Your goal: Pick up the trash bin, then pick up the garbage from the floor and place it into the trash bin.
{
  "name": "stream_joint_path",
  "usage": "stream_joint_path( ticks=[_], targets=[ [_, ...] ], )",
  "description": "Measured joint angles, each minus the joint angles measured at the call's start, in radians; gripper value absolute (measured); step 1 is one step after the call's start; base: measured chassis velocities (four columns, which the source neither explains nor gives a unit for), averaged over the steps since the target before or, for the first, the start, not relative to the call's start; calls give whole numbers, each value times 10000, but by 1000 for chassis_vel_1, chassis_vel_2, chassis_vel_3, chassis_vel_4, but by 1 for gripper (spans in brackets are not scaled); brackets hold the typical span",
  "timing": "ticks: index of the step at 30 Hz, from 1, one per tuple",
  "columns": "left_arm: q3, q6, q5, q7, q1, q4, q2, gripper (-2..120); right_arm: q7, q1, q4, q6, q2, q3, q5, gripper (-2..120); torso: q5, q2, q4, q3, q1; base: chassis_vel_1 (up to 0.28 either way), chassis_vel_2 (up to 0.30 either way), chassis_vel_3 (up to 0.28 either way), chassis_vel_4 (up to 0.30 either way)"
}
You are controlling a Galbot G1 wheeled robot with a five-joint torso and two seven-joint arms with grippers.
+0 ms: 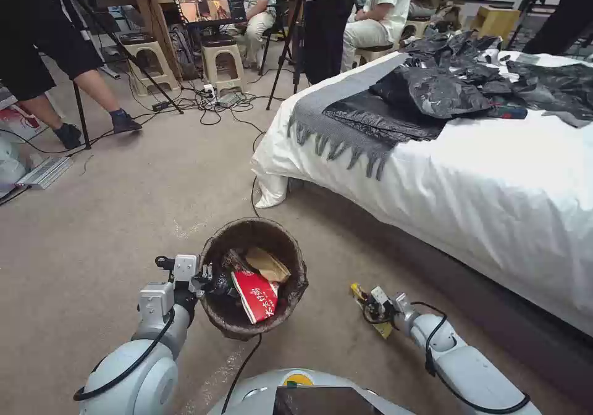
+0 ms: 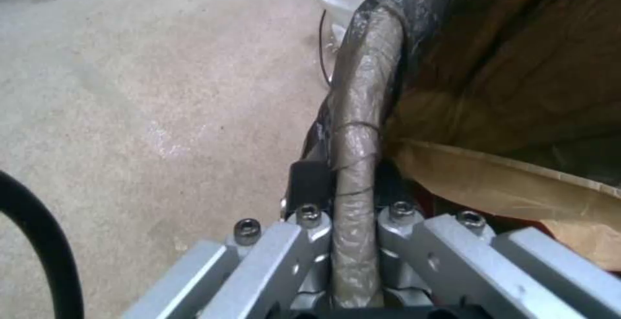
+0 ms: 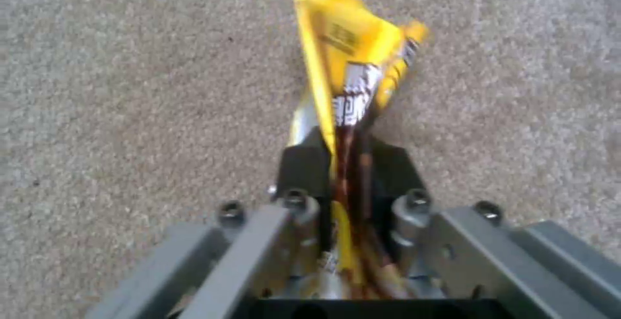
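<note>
The trash bin (image 1: 298,264), round and lined with a dark bag, hangs in front of me at lower centre. My left gripper (image 1: 213,279) is shut on its near-left rim (image 2: 356,130), one finger inside and one outside. Inside lie a red-white carton (image 1: 256,294) and tan cardboard (image 1: 269,264). To the right of the bin, low over the carpet, my right gripper (image 1: 369,304) is shut on a yellow and brown snack wrapper (image 3: 352,81), which sticks out past the fingertips.
A bed (image 1: 494,186) with a white cover fills the right side, black plastic bags (image 1: 432,88) piled on it. A black cable (image 1: 253,186) runs across the floor toward the bin. Stools, tripods and people stand at the back. Open carpet lies to the left.
</note>
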Motion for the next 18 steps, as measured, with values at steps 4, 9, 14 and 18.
stream_joint_path(
  ticks=[4, 9, 14, 18],
  targets=[
    [4, 0, 0, -5, -2, 0, -3, 2, 180, -216, 361, 70, 20, 200, -33, 0, 0, 0, 0, 0, 0, 0, 0, 0, 0],
    [13, 0, -8, -6, -8, 0, 4, 2, 386, -634, 1129, 93, 9, 710, -12, 0, 3, 0, 0, 0, 0, 0, 0, 0, 0],
    [74, 0, -8, -6, -9, 0, -9, 2, 403, -1201, 2157, 164, -121, 1576, 52, 0, 1, 0, -3, 0, 0, 0, 0, 0, 0],
    [83, 0, -5, -10, 9, 0, -5, 2, 390, -1643, 3491, 230, -280, 2386, 228, 0, 1, 0, -1, 0, 0, 0, 0, 0, 0]
  ],
)
